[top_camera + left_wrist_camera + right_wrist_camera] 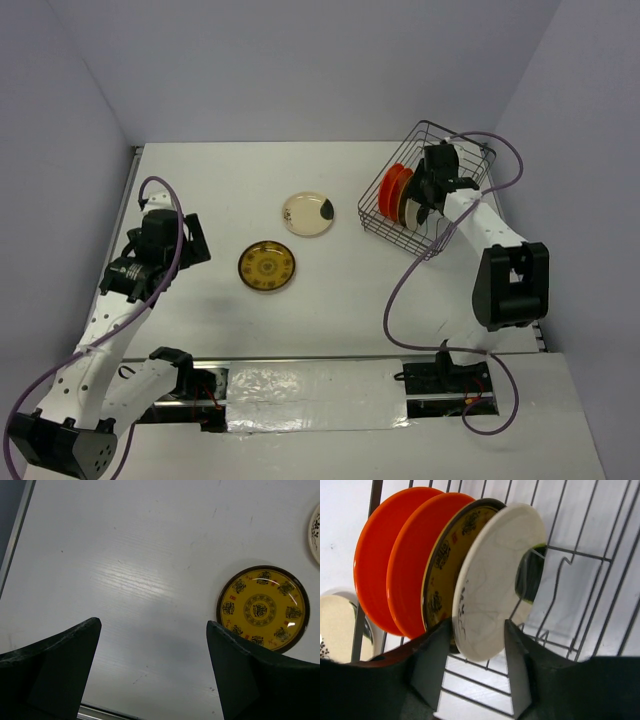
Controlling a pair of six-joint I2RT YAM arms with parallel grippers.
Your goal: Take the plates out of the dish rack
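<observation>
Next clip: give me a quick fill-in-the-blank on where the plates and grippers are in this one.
1. The plates standing on edge in the dish rack number ___.
2. Plates lying flat on the table outside it number ___.
3. The right gripper has its jaws either side of a racked plate whose main colour is ___.
4. The left gripper has nothing between its jaws, which are ___.
Missing words: four; two; cream; open.
</observation>
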